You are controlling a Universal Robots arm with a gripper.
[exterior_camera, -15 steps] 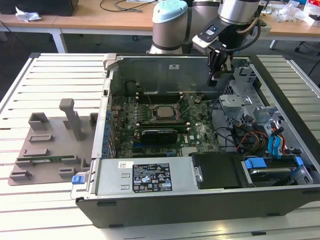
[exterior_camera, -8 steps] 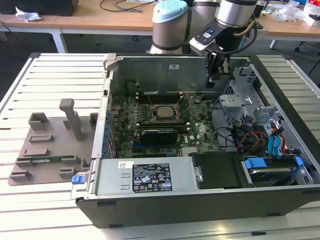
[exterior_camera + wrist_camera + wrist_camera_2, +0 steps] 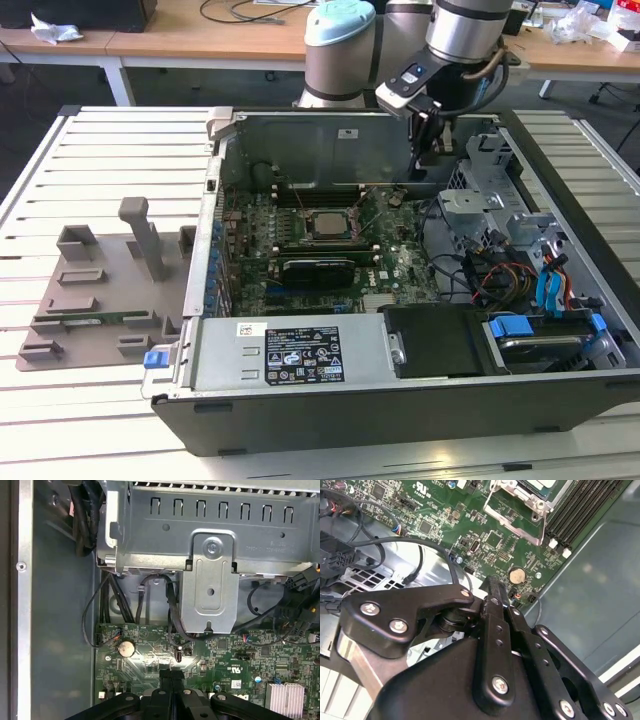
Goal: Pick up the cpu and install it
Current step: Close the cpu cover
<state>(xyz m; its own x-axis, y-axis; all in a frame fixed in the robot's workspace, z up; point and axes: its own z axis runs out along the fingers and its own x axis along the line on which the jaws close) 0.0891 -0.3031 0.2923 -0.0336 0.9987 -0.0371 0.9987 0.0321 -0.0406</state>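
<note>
Well clear of the cpu (image 3: 325, 222), the pincer (image 3: 171, 675) hangs closed and empty

One claw (image 3: 172, 676) hangs in one open computer case (image 3: 400, 410). One coin battery (image 3: 126, 648) lies on one green motherboard (image 3: 225, 655) near the claw's tips, one finned heatsink (image 3: 285, 700) to their other side. One cpu (image 3: 325, 224) sits farther from the claw, one grey tray (image 3: 110, 290) farthest, outside the case.

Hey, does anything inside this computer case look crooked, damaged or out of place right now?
Nothing stands out. The cpu sits flat and square on the motherboard. The gripper, shut on nothing, hangs over the board apart from the cpu. No damage or loose parts show.
</note>
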